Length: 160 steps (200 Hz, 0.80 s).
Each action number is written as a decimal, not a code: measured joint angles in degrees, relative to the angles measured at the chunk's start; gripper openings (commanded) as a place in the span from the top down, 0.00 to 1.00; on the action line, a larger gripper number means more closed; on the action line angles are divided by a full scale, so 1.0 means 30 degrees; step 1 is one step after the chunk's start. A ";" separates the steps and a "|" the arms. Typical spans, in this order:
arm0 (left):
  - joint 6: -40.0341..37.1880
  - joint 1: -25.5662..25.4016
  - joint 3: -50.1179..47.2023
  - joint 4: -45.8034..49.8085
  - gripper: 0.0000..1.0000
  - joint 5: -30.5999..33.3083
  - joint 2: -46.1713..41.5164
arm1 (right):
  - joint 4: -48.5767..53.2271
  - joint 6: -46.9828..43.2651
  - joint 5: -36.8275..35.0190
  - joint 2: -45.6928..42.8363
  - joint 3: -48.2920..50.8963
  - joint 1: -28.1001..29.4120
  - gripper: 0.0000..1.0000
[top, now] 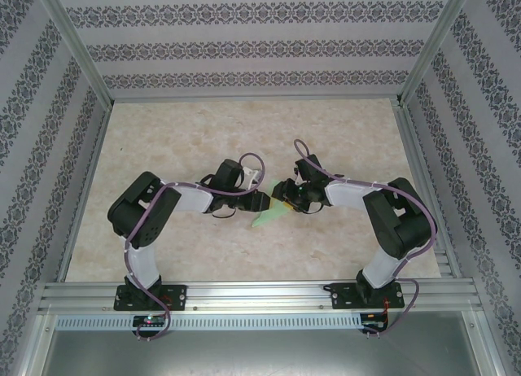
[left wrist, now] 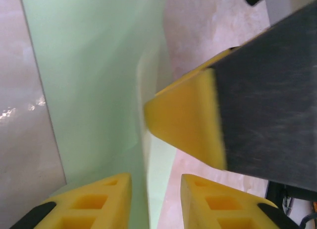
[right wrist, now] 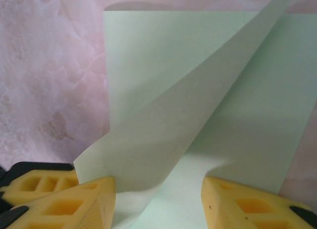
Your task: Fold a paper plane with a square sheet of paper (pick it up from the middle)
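The pale green sheet of paper lies folded on the table between both arms, narrowing to a point toward the near side. In the left wrist view a raised crease of the paper runs between my left gripper's yellow fingers, which stand apart around it. A yellow pad of the right gripper hangs close above that crease. My right gripper is partly open over the paper, and a lifted flap leans against its left finger. In the top view the left gripper and right gripper nearly touch.
The beige marbled table is fenced by aluminium rails and patterned walls. The arms' bases sit on the near rail. Open tabletop stretches behind and to both sides of the grippers.
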<state>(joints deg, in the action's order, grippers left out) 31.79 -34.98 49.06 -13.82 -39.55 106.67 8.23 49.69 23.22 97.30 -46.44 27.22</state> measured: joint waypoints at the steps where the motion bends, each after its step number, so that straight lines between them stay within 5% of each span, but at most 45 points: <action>1: 0.0000 0.0000 -0.0036 0.0000 0.65 0.0007 -0.0066 | 0.0015 0.0000 0.0000 0.0007 -0.0015 0.0000 0.49; 59: 0.0102 0.0036 -0.1268 0.0066 0.63 0.0933 -0.2171 | 0.0437 -0.0036 -0.0262 0.0058 -0.0248 0.0000 0.48; 160: 0.0889 -0.0364 -0.1923 -0.0896 0.73 0.0940 -0.2907 | 0.1479 -0.0036 -0.0364 0.0597 -0.1202 0.0015 0.43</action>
<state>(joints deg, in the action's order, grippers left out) 34.46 -36.07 43.29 -16.51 -36.73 97.95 12.67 49.58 22.13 99.09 -50.04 27.27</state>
